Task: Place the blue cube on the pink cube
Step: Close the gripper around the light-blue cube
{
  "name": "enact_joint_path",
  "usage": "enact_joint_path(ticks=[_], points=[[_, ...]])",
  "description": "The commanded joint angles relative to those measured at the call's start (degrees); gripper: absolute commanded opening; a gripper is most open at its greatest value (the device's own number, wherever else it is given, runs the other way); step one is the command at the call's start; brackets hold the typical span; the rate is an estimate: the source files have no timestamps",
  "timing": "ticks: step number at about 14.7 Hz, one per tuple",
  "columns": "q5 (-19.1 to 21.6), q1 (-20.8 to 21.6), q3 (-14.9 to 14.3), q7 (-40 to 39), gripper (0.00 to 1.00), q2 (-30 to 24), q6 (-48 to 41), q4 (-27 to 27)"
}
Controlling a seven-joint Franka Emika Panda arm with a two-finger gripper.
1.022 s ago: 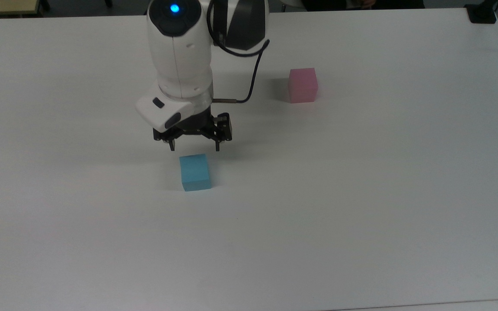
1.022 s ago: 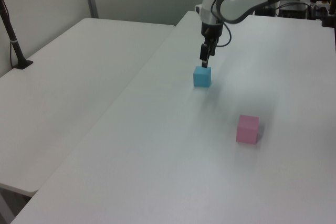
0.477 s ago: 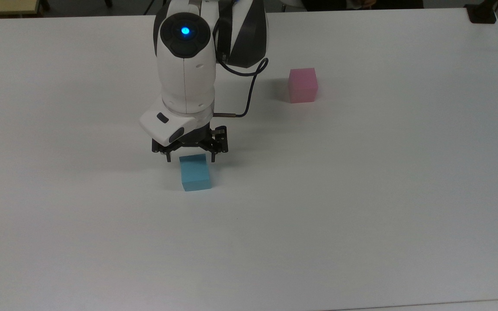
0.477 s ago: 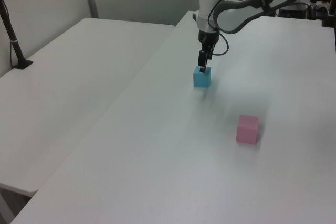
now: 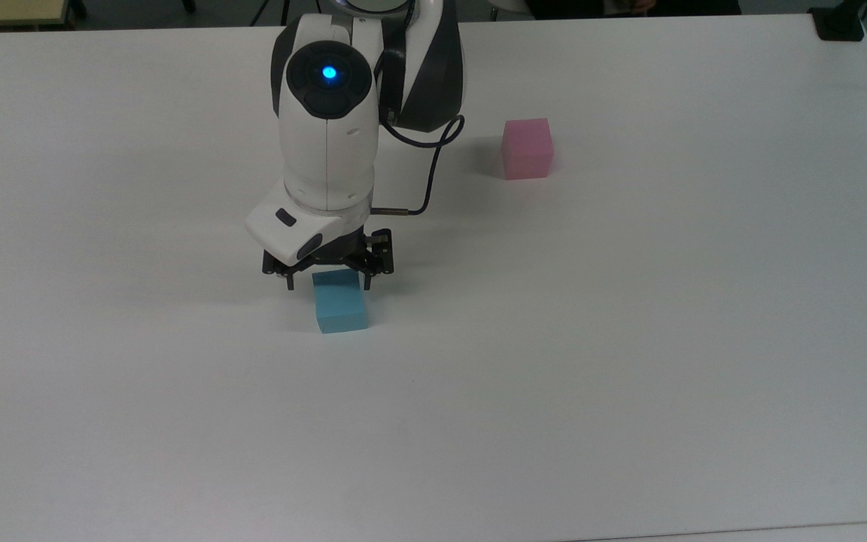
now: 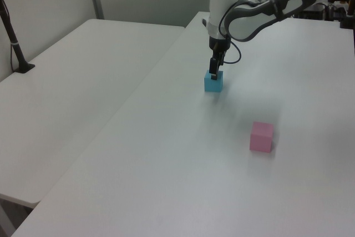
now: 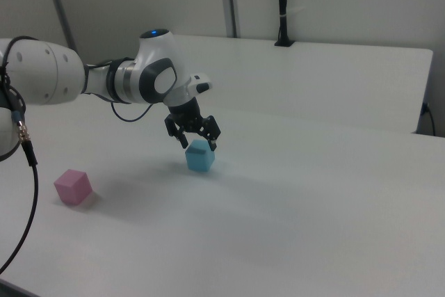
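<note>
Gripper spread over the blue cube, pink cube well apart on the white table.

In the top view, going left to right, the gripper point(image 5: 326, 281) hung point-down directly over the far edge of the blue cube point(image 5: 340, 302), its two fingers set wide, one on each side of the cube's top; whether the fingertips point(image 5: 290, 283) touched the cube's faces was hard to judge from there. The cube sat flat on the table point(image 5: 629, 339). Further toward the top view's right and farther back, the pink cube point(image 5: 527, 148) rested alone, well apart from the arm. In the right view the order reversed: the pink cube point(image 7: 73, 186) lay at the right view's left, the gripper point(image 7: 197, 143) straddled the blue cube point(image 7: 200, 156) near the middle.
</note>
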Motion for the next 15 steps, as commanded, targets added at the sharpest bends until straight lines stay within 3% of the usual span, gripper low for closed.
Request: enact_joint_path(ticks=[1, 4, 6, 11, 15], points=[[-1.86, -0.16, 0.25, -0.39, 0.89, 1.92, 1.87, 0.72], [-1.69, -0.16, 0.25, -0.22, 0.56, 2.01, 1.87, 0.72], [-1.6, -0.16, 0.25, 1.18, 0.39, 1.75, 1.78, 0.81], [-0.81, -1.39, 0.25, 1.54, 0.36, -3.95, 0.73, 0.46], [-0.72, -1.74, 0.25, 1.63, 0.37, -8.96, -5.77, 0.46]])
